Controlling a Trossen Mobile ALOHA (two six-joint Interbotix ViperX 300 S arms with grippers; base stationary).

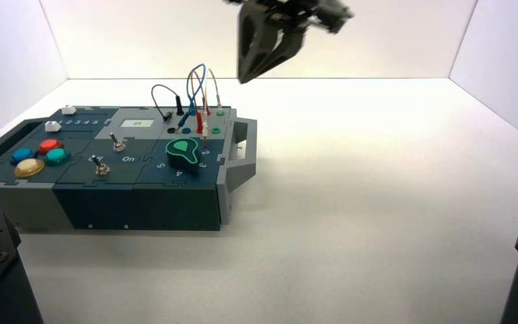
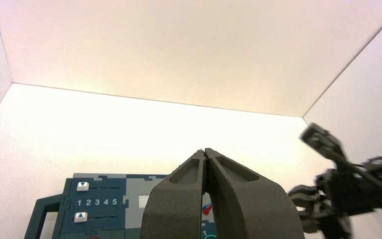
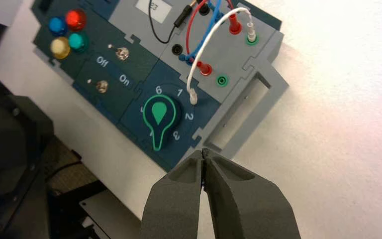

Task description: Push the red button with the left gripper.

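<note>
Red button (image 1: pixel 50 146) untouched, push apparently still to make

The red button sits towards the left end of the box (image 1: pixel 94 209), at the far side of a cluster with the blue button (image 1: pixel 23 156), the green button (image 1: pixel 57 156) and the yellow button (image 1: pixel 29 167); the white sliders (image 2: pixel 81 217) lie just beyond. Nothing touches it; whether it has already had a press, the pictures cannot tell.

The left end effector (image 2: pixel 204 151) is closed, its two fingers meeting in a point, with nothing between them; it is out of the high view, raised and aimed over the box towards the far wall (image 2: pixel 179 55), clear of the button. The closed tip looks ready for pushing; no grasp seems needed.

Judged from this, the task is at its start, with only the closed fingers in hand; left to do are lining up over the red button, lowering onto it, pressing it down and backing off. The neighbouring buttons stand close, so a slightly wide descent could catch one of them.

The right end effector (image 1: pixel 241 82), also closed and empty, hangs above the bench (image 1: pixel 378 202) near the box's right handle (image 3: pixel 251 114); it has no part in the push.
</note>
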